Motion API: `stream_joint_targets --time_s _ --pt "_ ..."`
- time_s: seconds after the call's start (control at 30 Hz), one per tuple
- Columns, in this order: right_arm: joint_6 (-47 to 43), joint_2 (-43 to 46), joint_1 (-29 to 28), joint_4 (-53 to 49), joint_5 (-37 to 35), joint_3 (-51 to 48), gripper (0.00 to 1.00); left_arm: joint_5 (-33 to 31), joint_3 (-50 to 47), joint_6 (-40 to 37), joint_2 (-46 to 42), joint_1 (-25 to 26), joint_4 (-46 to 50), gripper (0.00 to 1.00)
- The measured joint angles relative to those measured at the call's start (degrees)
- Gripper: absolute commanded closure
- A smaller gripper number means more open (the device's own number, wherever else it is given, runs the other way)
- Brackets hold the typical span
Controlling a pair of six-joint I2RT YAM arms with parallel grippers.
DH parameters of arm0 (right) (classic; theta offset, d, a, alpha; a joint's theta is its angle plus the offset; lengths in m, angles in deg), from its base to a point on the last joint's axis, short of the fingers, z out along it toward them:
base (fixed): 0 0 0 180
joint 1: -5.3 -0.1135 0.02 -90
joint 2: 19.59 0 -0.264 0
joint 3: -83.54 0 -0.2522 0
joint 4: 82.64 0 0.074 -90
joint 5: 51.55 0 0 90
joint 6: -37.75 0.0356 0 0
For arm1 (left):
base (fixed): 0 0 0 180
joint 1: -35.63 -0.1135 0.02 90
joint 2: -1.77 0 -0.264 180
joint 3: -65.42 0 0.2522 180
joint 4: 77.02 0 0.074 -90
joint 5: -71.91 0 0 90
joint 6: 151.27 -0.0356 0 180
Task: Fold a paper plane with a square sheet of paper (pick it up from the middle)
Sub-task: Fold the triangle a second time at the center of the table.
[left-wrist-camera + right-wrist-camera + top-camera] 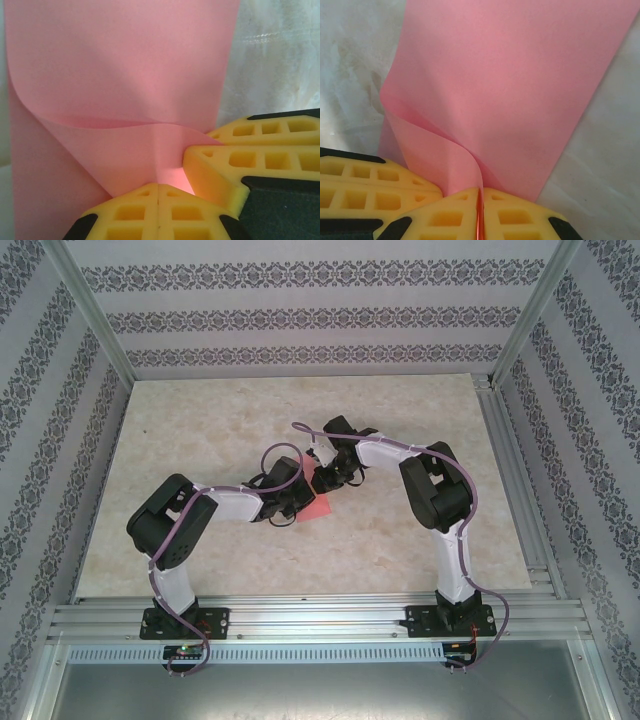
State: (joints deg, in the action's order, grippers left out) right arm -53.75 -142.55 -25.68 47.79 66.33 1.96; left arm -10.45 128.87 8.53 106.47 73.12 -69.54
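Yellow honeycomb pads (465,200) of the right claw (480,200) sit closest to the lens, clenched on the pink sheet of paper (520,90), with a red sliver of it caught in their seam. The left claw (158,195) is pressed fully together, its tips against a curled fold of the sheet; whether it pinches paper I cannot tell. The sheet, partly folded over itself, lies on the marbled surface (200,420) between both arms.

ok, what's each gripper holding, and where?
The thin pink-red paper sheet: right gripper pinches its curled-up near edge, left gripper apparently the same edge just beside it.
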Motion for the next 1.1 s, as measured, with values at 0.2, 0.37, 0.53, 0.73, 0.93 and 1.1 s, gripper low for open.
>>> stream_joint_targets --time_s 0.2,0.37,0.53,0.73,0.93,1.1 --pt "-0.02 0.00 0.00 0.00 -0.02 0.00 0.89 -0.02 0.57 -0.09 -0.04 0.00 0.85 1.00" --pt "-0.02 0.00 0.00 0.00 -0.04 0.00 0.90 -0.44 1.49 -1.03 -1.11 -0.70 2.75 1.00" --pt "-0.02 0.00 0.00 0.00 -0.07 0.00 0.89 -0.66 1.90 -2.51 -2.03 -2.36 3.37 1.00" --pt "-0.02 0.00 0.00 0.00 -0.11 0.00 0.89 0.28 1.92 -2.69 -0.98 -2.62 2.69 1.00" --pt "-0.02 0.00 -0.02 0.00 -0.22 0.00 0.90 0.44 1.68 -2.73 0.61 -2.62 2.16 1.00" --pt "-0.02 0.00 -0.02 -0.04 -0.24 0.04 0.90 0.87 1.42 -3.10 0.59 -2.89 1.51 1.00"
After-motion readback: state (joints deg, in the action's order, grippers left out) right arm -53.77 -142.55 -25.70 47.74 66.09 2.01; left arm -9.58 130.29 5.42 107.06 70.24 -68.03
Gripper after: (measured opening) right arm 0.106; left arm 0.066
